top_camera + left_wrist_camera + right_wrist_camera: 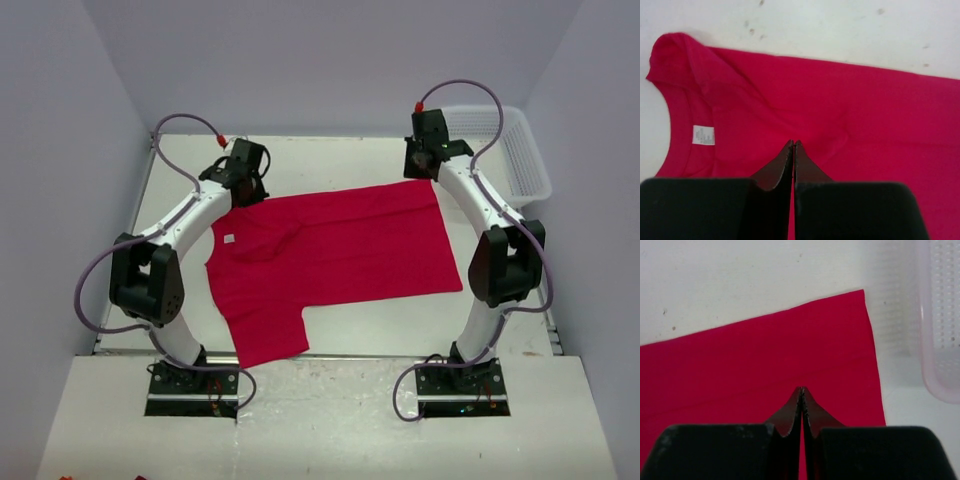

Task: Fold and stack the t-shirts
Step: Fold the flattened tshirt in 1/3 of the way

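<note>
Lying on the counter, the t-shirt looks soft and floppy, best pinched at its corners. The left claw and right claw hang over its far edge, both closed, empty.

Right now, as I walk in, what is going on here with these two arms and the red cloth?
Two robot arms are working on a red t-shirt that lies spread on the table. The left gripper is shut above the collar end, near the neck label. The right gripper is shut above the hem end. Neither clearly holds cloth. A white basket stands at the right.
</note>
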### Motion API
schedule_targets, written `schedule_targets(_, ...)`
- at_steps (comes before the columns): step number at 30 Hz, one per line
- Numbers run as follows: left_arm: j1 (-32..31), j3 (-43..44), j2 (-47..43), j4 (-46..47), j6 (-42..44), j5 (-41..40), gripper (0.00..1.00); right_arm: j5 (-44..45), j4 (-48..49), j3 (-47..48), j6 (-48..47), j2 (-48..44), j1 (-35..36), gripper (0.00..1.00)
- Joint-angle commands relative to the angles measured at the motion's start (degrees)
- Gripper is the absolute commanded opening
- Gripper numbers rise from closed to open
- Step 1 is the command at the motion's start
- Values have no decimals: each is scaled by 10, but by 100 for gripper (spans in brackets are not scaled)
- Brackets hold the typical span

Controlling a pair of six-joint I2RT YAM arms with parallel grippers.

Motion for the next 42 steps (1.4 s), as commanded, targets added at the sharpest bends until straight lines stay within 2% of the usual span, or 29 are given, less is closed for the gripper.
schedule_targets(1, 45, -2, 10, -17, -9, 26, 0, -12, 17, -12, 2, -37, 19, 0)
schedule_targets(9, 111, 19, 75, -36, 21, 30, 0, -19, 26, -40, 12, -68, 39, 0)
schedule_targets(19, 120, 6, 90, -40, 24, 30, 0, -34, 37, -55, 10, -78, 39, 0)
schedule_targets(25, 128, -35, 73, -22, 30, 54, 3, -50, 34, -55, 14, -81, 40, 0)
schedule_targets(28, 131, -46, 75, -19, 31, 46, 1, -65, 28, -48, 15, -71, 48, 0)
schedule_targets(35, 162, -36, 104, -6, 36, 70, 0, -62, 23, -39, 14, -61, 74, 0)
schedule_targets(42, 178, 7, 159, -31, 38, 79, 0, -57, 25, -40, 16, -68, 76, 0)
